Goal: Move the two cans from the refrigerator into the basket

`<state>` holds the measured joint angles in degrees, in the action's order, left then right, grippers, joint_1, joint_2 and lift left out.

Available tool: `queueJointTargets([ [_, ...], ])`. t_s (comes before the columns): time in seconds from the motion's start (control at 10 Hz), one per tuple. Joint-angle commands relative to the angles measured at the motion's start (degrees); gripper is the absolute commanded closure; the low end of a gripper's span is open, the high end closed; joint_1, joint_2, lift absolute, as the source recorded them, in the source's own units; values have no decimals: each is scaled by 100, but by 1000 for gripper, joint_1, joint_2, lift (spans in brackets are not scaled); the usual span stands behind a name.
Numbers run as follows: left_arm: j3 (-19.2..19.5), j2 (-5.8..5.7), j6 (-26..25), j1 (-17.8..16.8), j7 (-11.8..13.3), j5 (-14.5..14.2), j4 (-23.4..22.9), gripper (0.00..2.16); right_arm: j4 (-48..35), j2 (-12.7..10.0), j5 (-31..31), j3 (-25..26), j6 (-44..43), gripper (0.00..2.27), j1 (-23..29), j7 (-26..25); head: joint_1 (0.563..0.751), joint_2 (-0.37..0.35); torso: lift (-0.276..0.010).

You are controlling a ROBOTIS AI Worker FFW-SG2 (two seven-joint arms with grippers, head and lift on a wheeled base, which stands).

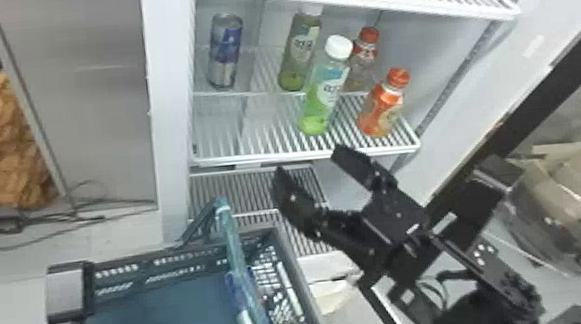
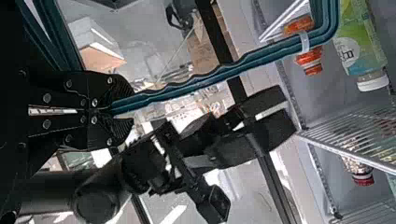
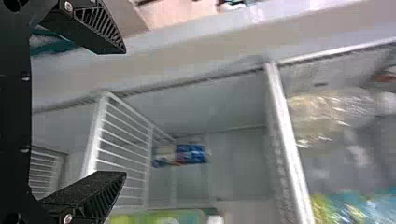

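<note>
The left pincer (image 2: 122, 108) is pinched together on the handle (image 1: 234, 249) of the basket (image 1: 157, 311), where one can (image 1: 242, 306) lies by the right wall; it is likely firm, thin-skinned metal, best taken round its middle. Its long axis runs roughly with the handle, silver end towards the robot. Farther on, the right pincer (image 1: 310, 165) is spread wide with nothing between its fingers, just before the front edge of the shelf (image 1: 274, 156). The other can (image 1: 225, 51) is well back from that edge, near the shelf's left edge. It is probably full, moderately heavy and slick if cold; a level, moderate squeeze at mid-height should hold without denting it. It stands upright, its long axis vertical, silver part down, so either side looks graspable.
</note>
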<state>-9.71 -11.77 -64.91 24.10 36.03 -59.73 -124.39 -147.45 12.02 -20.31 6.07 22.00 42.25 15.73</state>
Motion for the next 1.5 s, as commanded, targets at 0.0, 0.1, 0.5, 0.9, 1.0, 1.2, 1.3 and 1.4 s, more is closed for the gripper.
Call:
queueJointTargets([
  [0.0, -23, 0, -6, -20, 0, 8, 0, 1219, 591, 2, 9, -115, -780, 78, -302, 0, 695, -350, -276],
  [0.1, -23, 0, 8, -20, 0, 8, 0, 1219, 914, 2, 9, -195, -977, 78, -499, -9, 695, -350, -276],
  [0.5, -58, 0, -6, -34, 0, 8, 29, 1219, 2039, 107, 226, -664, -1568, 55, -1357, -97, 695, -350, -276],
  [0.9, -138, -18, -6, -90, 0, 100, 57, 1219, 2939, 142, 363, -858, -2060, 51, -2172, -211, 695, -350, -276],
  [1.0, -172, -18, -6, -104, 0, 88, 99, 1219, 3192, 142, 374, -972, -2144, 51, -2440, -237, 695, -350, -276],
  [1.2, -195, -27, -6, -132, 0, 77, 113, 1219, 3516, 142, 397, -1132, -2172, 51, -2819, -317, 695, -350, -276],
  [1.3, -218, -35, -6, -146, 0, 77, 127, 1219, 3685, 142, 397, -1224, -2187, 51, -3002, -369, 695, -350, -276],
  [1.4, -241, -44, -6, -160, 0, 77, 127, 1219, 3882, 142, 408, -1326, -2187, 51, -3199, -413, 695, -350, -276],
])
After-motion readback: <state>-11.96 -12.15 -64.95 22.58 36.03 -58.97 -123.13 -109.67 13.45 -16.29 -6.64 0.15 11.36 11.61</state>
